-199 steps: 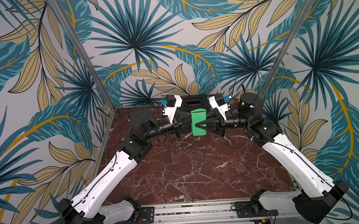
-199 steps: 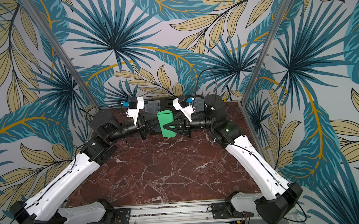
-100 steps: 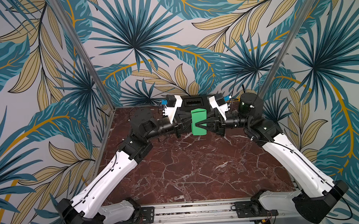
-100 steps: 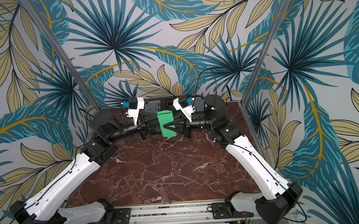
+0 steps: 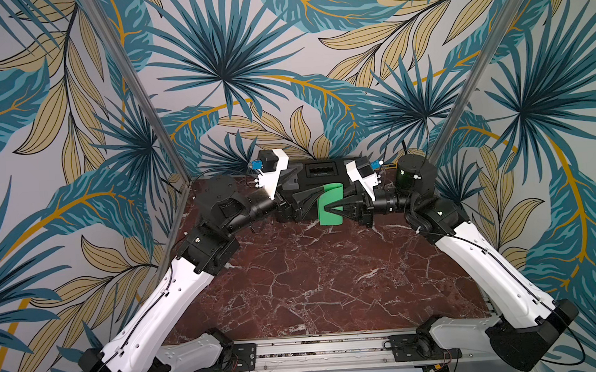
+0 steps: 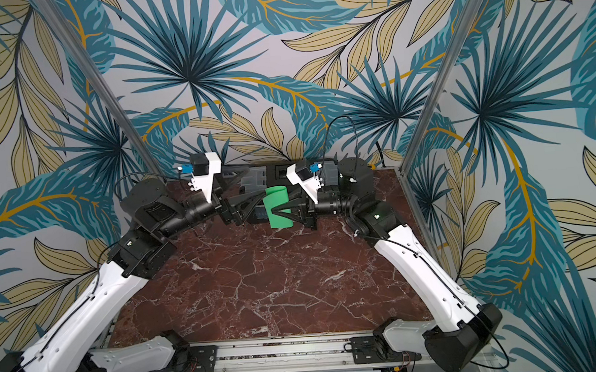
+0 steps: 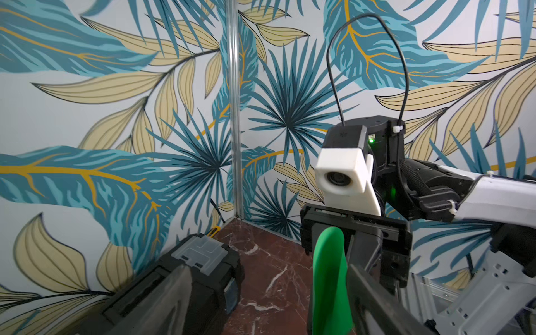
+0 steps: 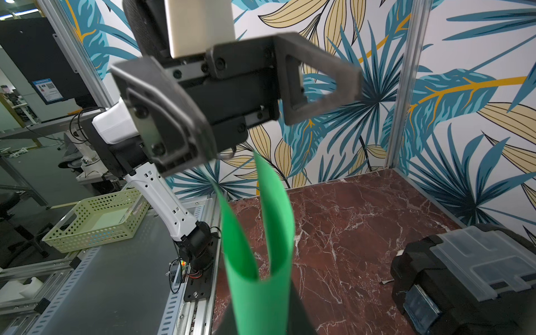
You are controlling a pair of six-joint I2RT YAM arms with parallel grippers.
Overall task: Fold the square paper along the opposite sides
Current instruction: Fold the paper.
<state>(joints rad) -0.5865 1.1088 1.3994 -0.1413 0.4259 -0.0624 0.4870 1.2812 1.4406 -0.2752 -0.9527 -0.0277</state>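
Two grippers face each other over the far middle of the desk point(image 5: 312, 280), with the square paper point(image 5: 329, 218) between them. It is held off the marble surface, just on the near side of the black toolbox point(image 5: 320, 171) that sits against the far wall.

The right gripper point(image 5: 328, 207) reaches in from the right. Its jaws are drawn together to a narrow point on the green sheet, and in both top views it alone carries the paper.

The left gripper point(image 5: 311, 202) comes in from the left and is spread wide. In the right wrist view its two fingers point(image 8: 319, 81) stand far apart with nothing clamped between them. In the left wrist view the sheet stands in the gap between them, closer to one finger than the other. Whether that finger brushes the paper cannot be told.

The paper is not creased flat. It is bent over into a loose U, and in the right wrist view two green leaves rise apart from a rounded bend close to the right gripper. Their free ends reach up toward the left gripper's body, one passing behind its blurred finger. In the top views the sheet stands on edge with a curved far end.
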